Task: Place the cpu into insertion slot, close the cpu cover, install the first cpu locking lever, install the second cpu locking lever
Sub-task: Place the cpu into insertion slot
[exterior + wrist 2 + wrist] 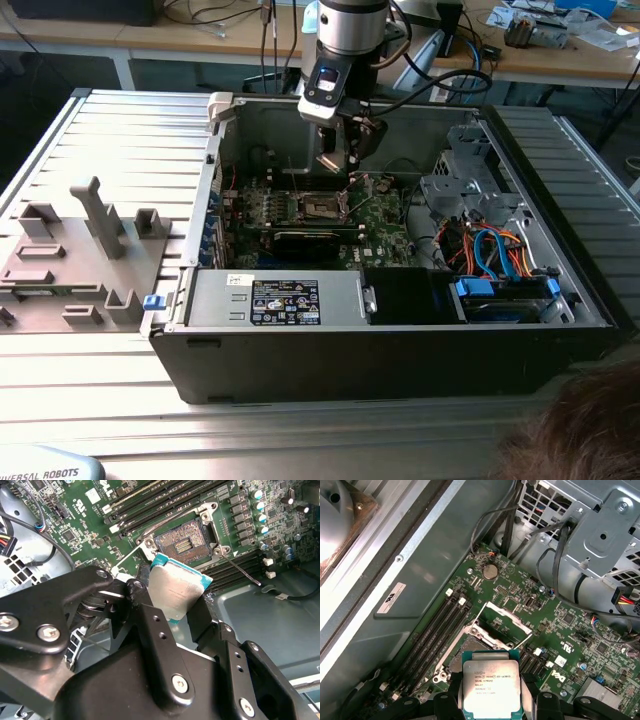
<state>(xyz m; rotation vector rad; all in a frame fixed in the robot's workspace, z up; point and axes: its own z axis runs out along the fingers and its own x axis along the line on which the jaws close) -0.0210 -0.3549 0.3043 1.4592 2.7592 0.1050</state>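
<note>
My gripper (174, 594) is shut on the cpu (177, 591), its black fingers (145, 607) pressing two opposite edges of the chip. In the first wrist view the cpu (491, 687) shows its silvery printed top between the gripper (492, 702) fingertips. It hangs tilted just above and beside the insertion slot (182, 542), which lies bare with its contacts showing. The cpu cover (509, 616) stands swung up, and a thin locking lever (240, 570) sticks out loose beside the socket. In the exterior view the gripper (345, 160) hovers inside the case over the insertion slot (322, 207).
The green motherboard (380, 225) lies in an open black computer case (400, 350). Long memory slots (432, 635) flank the socket. A power supply (285, 298), a metal drive cage (470, 170) and coloured cables (490, 250) crowd around. A grey fixture tray (70, 260) lies on the exterior view's left; a person's hair (585, 430) shows near.
</note>
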